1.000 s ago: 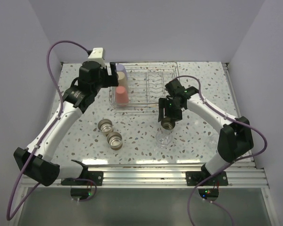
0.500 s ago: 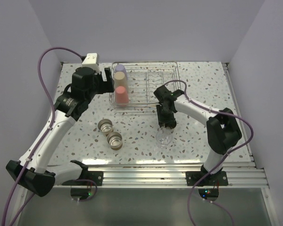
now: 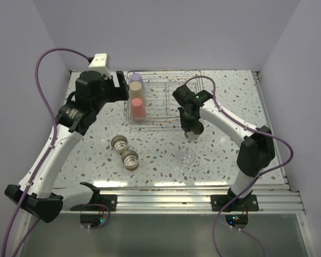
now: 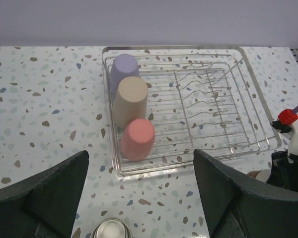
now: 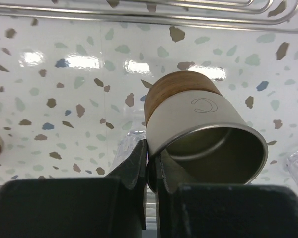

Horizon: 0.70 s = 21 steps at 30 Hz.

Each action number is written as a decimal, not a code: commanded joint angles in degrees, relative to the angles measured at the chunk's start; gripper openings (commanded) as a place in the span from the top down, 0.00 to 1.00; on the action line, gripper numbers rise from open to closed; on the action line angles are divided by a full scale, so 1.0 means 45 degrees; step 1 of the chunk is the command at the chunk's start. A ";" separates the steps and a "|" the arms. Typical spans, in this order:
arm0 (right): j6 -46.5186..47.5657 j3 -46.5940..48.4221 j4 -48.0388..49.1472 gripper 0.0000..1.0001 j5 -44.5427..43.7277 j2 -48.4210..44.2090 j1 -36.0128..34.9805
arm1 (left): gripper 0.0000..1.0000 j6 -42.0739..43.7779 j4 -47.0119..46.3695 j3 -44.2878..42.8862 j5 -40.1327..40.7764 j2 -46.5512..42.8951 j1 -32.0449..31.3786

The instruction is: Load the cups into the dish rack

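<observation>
Right gripper (image 5: 148, 154): jaws closed thin on the rim wall of a metal cup (image 5: 203, 130), one finger inside the mouth and one outside. The pinch sits at 9 o'clock on the rim in the wrist view. The cup looks clear of the table (image 3: 230, 96), tilted. Its long axis runs from the open mouth, nearest the wrist, to the wood-coloured base, which points away toward the rack's near rail.

Left gripper (image 3: 119, 87): jaws spread wide, nothing between them. It hovers at the left rim of the dish rack (image 3: 188, 80).

Rack contents: lavender cup (image 4: 124, 67), tan cup (image 4: 130, 99) and red cup (image 4: 137, 139), mouth down in a column along the left side. The pronged bays to their right are bare.

On the table: second metal cup (image 3: 119, 142), third metal cup (image 3: 130, 158) and clear cup (image 3: 185, 157).

Key relation, top view: the held cup hangs just outside the near rail. The free bays lie at about 11 to 12 o'clock from the jaws, close by. The right arm is the nearer one and already has the load. The clear cup is at 6 o'clock from it.

Judgement: carry phase, four cups left to load. Next, the cup has to clear the rail and then turn mouth down. The grip is on the rim alone and off-centre, so the cup may swing or slip as the wrist rolls.
</observation>
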State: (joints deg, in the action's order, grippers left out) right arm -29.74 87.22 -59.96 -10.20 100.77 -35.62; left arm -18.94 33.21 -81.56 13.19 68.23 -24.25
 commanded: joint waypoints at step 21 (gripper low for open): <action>-0.8116 0.2594 1.2246 1.00 1.0115 -0.4308 0.2700 | 0.00 -1.0847 -1.6903 0.1268 -1.5138 0.2200 0.2401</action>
State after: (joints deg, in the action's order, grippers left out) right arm -56.21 101.01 -21.74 26.74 80.99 -23.22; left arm -55.00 -22.02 -76.55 -47.24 77.65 -13.52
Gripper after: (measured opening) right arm 0.062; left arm 0.998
